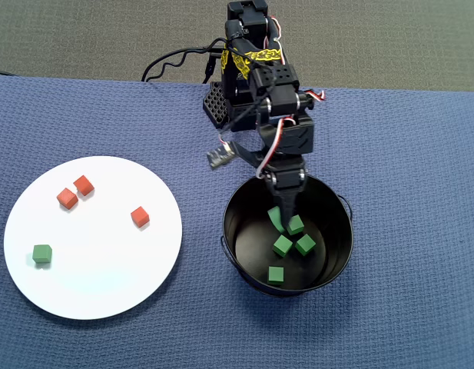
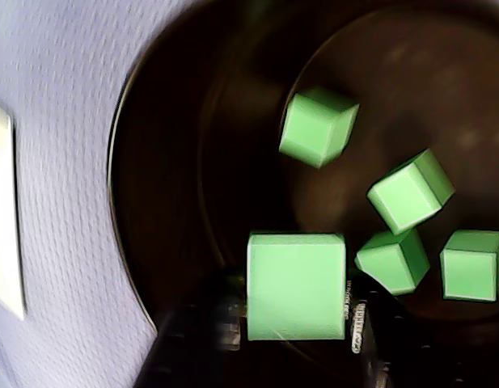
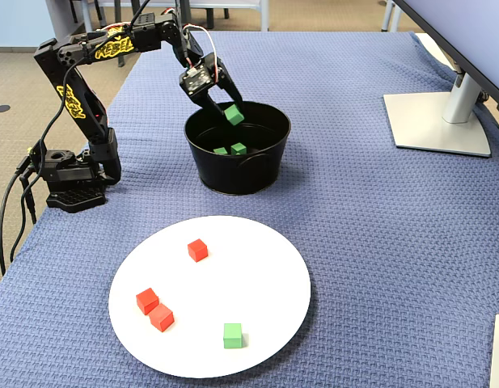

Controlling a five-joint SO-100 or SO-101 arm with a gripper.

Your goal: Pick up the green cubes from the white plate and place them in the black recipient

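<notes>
My gripper (image 1: 280, 217) hangs over the black bucket (image 1: 343, 250), letting go of a green cube (image 3: 234, 114). In the wrist view this cube (image 2: 296, 284) sits large between the jaws, above the bucket's inside (image 2: 176, 178). Several green cubes lie on the bucket floor (image 1: 282, 245) (image 2: 317, 127). One green cube (image 1: 42, 254) lies on the white plate (image 1: 98, 280) at its left side; in the fixed view it (image 3: 232, 335) lies near the plate's front edge (image 3: 257, 275).
Three red-orange cubes (image 1: 84, 185) (image 1: 67, 198) (image 1: 140, 217) lie on the plate. A blue cloth covers the table. The arm's base (image 3: 71, 182) stands left of the bucket in the fixed view. A monitor stand (image 3: 439, 121) is at the far right.
</notes>
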